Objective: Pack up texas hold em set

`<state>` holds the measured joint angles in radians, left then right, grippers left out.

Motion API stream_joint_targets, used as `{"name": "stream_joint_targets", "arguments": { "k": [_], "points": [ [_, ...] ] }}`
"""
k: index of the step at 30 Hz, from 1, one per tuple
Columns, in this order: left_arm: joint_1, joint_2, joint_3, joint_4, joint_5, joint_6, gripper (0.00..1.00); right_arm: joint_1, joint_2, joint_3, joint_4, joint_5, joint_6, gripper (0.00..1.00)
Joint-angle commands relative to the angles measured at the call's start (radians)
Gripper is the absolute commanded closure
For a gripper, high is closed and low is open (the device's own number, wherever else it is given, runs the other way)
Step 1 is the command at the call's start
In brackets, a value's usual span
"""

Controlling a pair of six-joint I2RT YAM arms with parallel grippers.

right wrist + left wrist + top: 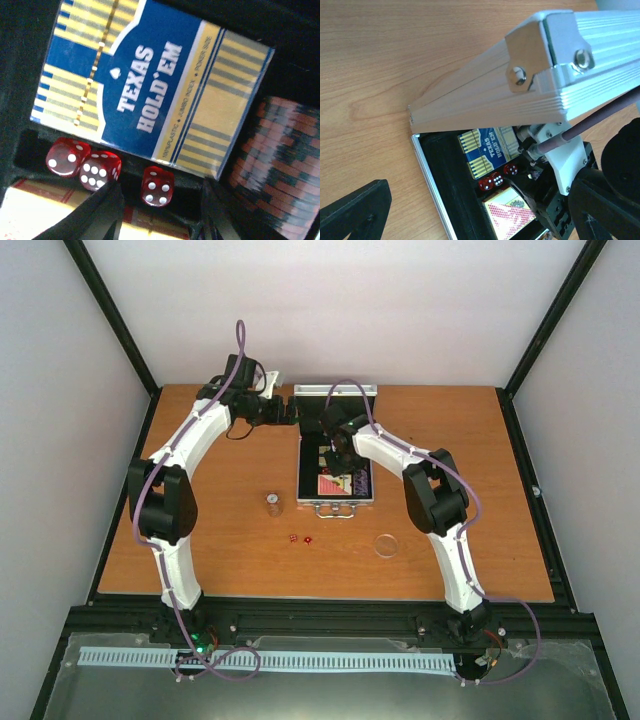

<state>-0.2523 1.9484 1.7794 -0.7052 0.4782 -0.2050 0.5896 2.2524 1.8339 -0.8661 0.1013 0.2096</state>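
The silver case [335, 472] lies open mid-table, its lid [335, 391] raised at the far end. The lid [560, 75] fills the top of the left wrist view. Inside lie a blue Texas Hold'em deck [150, 85], a red-backed deck [516, 216], a chip stack [280, 165] and three red dice [82, 162]. My right gripper [160, 215] is open down in the case, one die [157, 186] resting loose between its fingers. My left gripper [480, 222] is open beside the case's far left corner, holding nothing.
On the table in front of the case stand a small clear jar [272, 503], two small red dice [301, 539] and a clear round disc [386, 545]. The case handle [336, 510] faces the near side. White walls enclose the table.
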Motion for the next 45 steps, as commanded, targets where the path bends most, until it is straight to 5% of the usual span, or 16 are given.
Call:
{"name": "stream_joint_targets", "arguments": {
  "k": [1,9,15,25,30,37,45],
  "points": [
    [0.008,0.009,0.039,-0.009,-0.001,0.009,0.0,-0.014,-0.054,0.046,-0.006,0.04,0.003,0.52],
    [0.009,0.016,0.043,-0.01,0.0,0.007,0.0,-0.011,-0.128,0.05,-0.032,0.006,-0.003,0.27],
    [0.008,0.023,0.063,-0.015,0.002,0.007,0.0,0.03,-0.189,0.028,-0.083,-0.017,-0.008,0.26],
    [0.009,0.018,0.083,-0.019,0.006,0.006,0.0,0.303,-0.299,-0.204,-0.108,-0.076,0.08,0.25],
    [0.009,0.011,0.075,-0.018,0.007,0.004,0.0,0.378,-0.332,-0.318,-0.082,-0.111,0.128,0.14],
    [0.008,0.01,0.07,-0.013,0.008,0.001,0.0,0.403,-0.313,-0.357,-0.036,-0.175,0.115,0.09],
    [0.008,0.011,0.062,-0.014,0.005,0.004,0.0,0.402,-0.275,-0.348,0.006,-0.208,0.053,0.15]
  ]
}}
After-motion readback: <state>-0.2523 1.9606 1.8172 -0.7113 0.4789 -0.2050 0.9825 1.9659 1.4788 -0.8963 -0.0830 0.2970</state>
